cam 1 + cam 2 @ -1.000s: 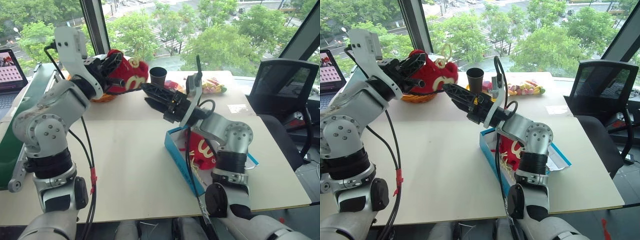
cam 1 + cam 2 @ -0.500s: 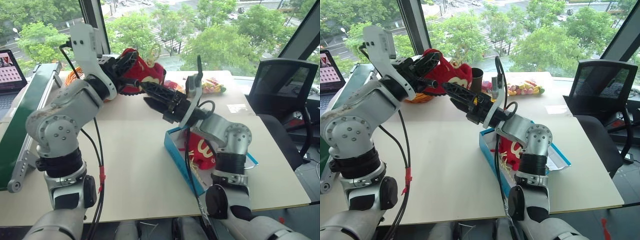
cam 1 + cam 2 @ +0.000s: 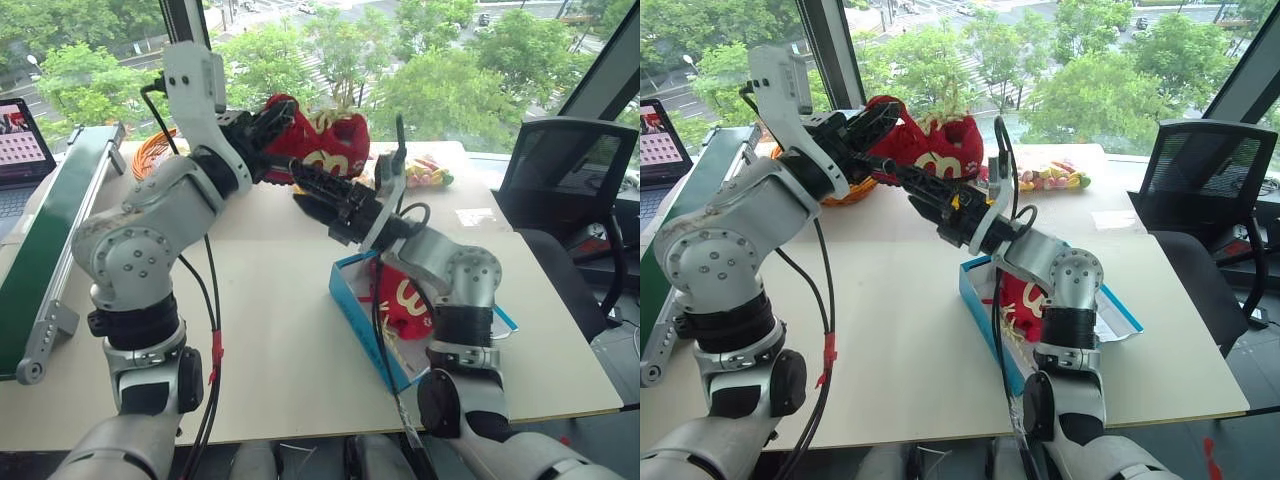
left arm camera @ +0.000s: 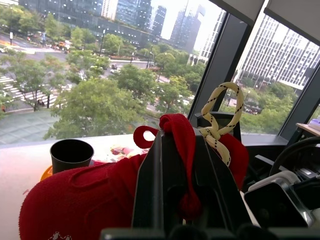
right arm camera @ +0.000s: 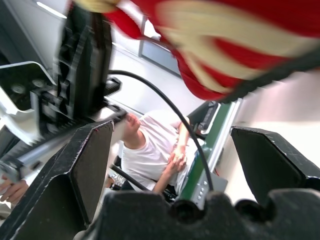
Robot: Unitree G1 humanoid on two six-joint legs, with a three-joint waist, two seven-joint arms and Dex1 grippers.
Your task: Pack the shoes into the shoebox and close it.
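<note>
One red shoe (image 3: pixel 325 145) with yellow-gold embroidery hangs in the air over the far side of the table, and my left gripper (image 3: pixel 280 122) is shut on its red fabric (image 4: pixel 180 150). My right gripper (image 3: pixel 305 185) stands open just below and beside that shoe, its fingers (image 5: pixel 80 170) wide apart with the shoe's patterned side (image 5: pixel 225 45) above them. The blue shoebox (image 3: pixel 362 325) lies open on the table under my right arm. A second red shoe (image 3: pixel 405 300) lies inside it.
An orange wicker basket (image 3: pixel 150 155) and a bag of colourful items (image 3: pixel 428 172) sit at the table's far edge, with a black cup (image 4: pixel 71 155) behind the shoe. A green conveyor (image 3: pixel 50 230) and laptop (image 3: pixel 15 140) are left; an office chair (image 3: pixel 570 170) right. A person (image 5: pixel 150 150) sits nearby.
My left arm has carried the held shoe to the right, over the right gripper. The right gripper has stayed in about the same place beneath it, still open.
</note>
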